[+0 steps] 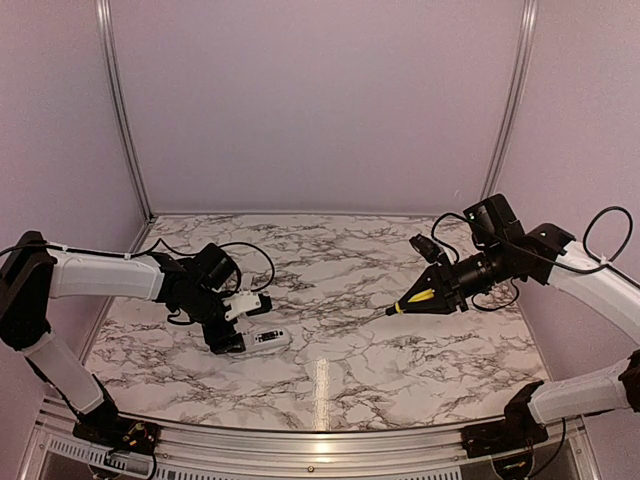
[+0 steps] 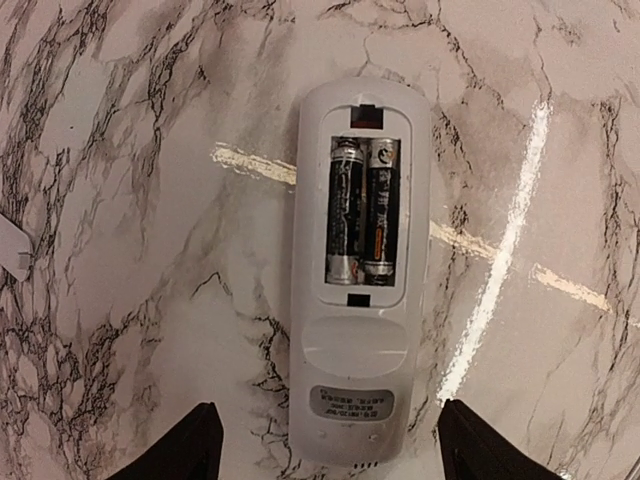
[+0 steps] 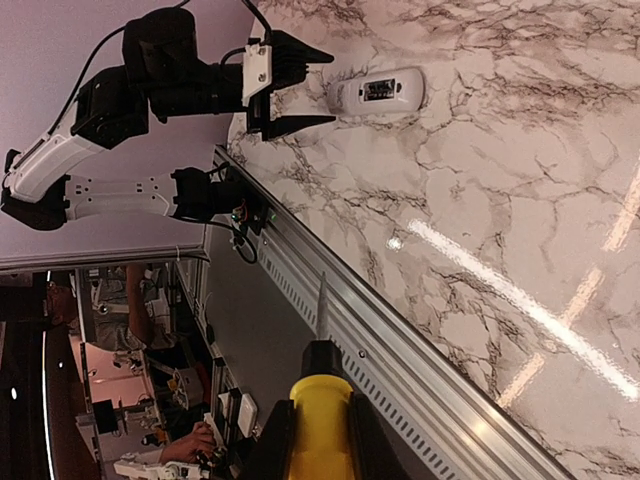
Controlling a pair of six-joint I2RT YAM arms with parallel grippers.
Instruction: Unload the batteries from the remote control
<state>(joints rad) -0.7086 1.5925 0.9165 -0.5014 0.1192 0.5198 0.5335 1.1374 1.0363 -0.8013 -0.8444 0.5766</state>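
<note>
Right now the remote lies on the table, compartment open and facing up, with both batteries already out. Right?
Not quite. Both batteries still sit inside the remote control, side by side in its open, upward-facing compartment. The left wrist view shows this. The rest holds.

Left wrist view:
- small white piece (image 2: pixel 12 250): cut by the left edge, identity unclear.
- left gripper (image 2: pixel 335 455): only two dark tips of the jaws show above the bottom edge.
- label (image 2: pixel 350 405) on remote control (image 2: pixel 355 340): print too small to read.
- batteries (image 2: pixel 362 212): markings blurred.

Right wrist view:
- yellow-handled screwdriver (image 3: pixel 320 410): handle cut by the bottom edge.
</note>
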